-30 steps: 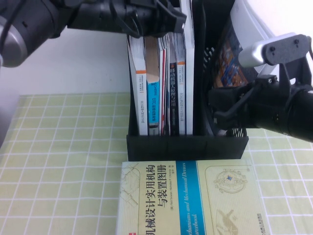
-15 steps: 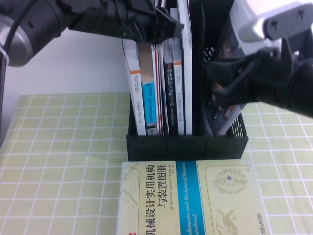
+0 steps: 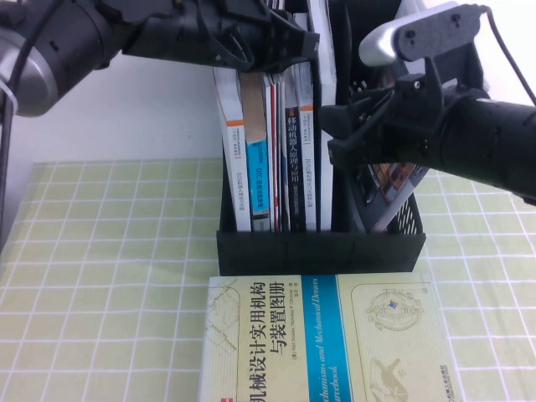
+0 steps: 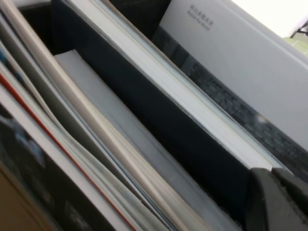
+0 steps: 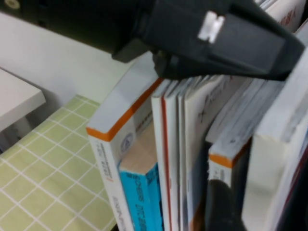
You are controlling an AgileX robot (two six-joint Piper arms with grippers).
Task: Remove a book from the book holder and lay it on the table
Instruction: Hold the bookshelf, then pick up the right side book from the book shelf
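Nearest the camera, a pale yellow-green book with a blue band (image 3: pixel 322 339) is laid flat on the light green grid-patterned surface (image 3: pixel 100 285), just in front of the low front wall of the black plastic upright book holder with mesh sides (image 3: pixel 322 249). Inside the holder's left compartment a row of upright books is packed, and the large thin white-edged magazine (image 3: pixel 325 92) is stood at the right end of that row against the divider. The right gripper (image 3: pixel 335 134) is placed before the divider beside the magazine and the left gripper (image 3: pixel 293 42) is set over the tops of the row at the holder's far end; whether the fingers of the right are released or clenched cannot be told, and those of the left are closed.
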